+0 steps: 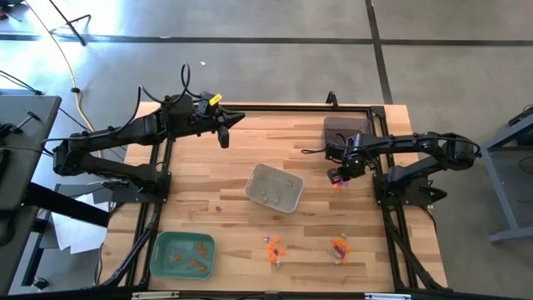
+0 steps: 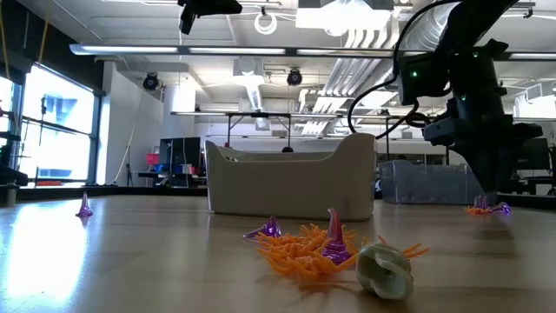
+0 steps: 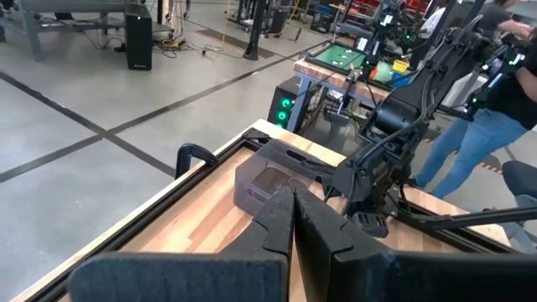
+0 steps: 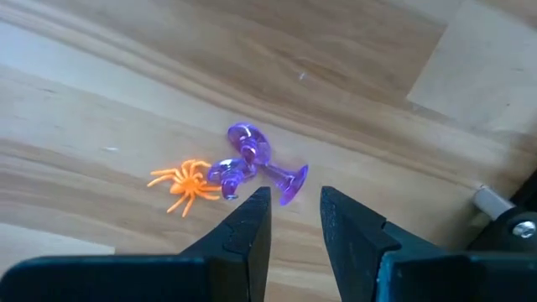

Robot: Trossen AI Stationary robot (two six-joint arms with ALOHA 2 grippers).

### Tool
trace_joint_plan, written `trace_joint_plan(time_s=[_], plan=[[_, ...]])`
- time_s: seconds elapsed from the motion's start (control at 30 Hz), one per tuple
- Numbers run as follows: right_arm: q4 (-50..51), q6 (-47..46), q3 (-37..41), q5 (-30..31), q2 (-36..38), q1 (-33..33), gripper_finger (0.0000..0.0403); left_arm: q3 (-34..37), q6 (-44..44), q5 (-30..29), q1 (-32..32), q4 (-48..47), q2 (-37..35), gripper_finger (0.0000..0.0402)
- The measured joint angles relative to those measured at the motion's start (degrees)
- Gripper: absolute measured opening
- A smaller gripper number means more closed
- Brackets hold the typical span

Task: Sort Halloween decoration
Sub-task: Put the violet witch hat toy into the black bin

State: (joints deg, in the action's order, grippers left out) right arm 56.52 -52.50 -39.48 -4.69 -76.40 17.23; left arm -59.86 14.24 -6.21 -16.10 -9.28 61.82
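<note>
Jaws of right gripper [image 4: 294, 210] parted above purple goblet [image 4: 267, 164], empty

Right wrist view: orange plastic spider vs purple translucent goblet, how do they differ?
The orange plastic spider is opaque and flat, with thin legs splayed on the wood; the purple translucent goblet is see-through, stemmed, and tipped on its side. The goblet lies nearer the open right gripper. Both rest on the wooden table.

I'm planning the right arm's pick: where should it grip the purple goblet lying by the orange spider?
Probably the thin stem, from above: the goblet lies on its side beside the spider, and the open right gripper hangs over its foot.
</note>
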Motion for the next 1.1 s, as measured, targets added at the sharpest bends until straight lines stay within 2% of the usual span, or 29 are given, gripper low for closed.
trace_joint_plan(time_s=[0.27,0.4,0.53,0.77,1.1], plan=[[-0.70,0.07,0.43,-2.24,-0.48,0.06,0.0102,0.00,-1.96,0.03,0.02,-0.18,0.00,0.0000],[-4.26,-0.77,3.62,-5.85,-0.48,0.44,0.0102,0.00,-2.49,0.05,0.00,-0.39,0.00,0.0000],[-6.74,-1.58,5.67,-5.50,-0.48,0.42,0.0102,0.00,-2.51,0.03,0.00,-0.44,0.00,0.0000],[-9.21,-1.44,5.92,-1.55,-0.48,0.42,0.0102,0.00,-2.49,0.03,-0.11,-0.42,0.00,0.0000],[-10.44,-1.42,7.00,-2.65,-0.42,0.42,0.0095,0.00,-2.45,0.03,-0.11,-0.44,0.00,0.0000]])
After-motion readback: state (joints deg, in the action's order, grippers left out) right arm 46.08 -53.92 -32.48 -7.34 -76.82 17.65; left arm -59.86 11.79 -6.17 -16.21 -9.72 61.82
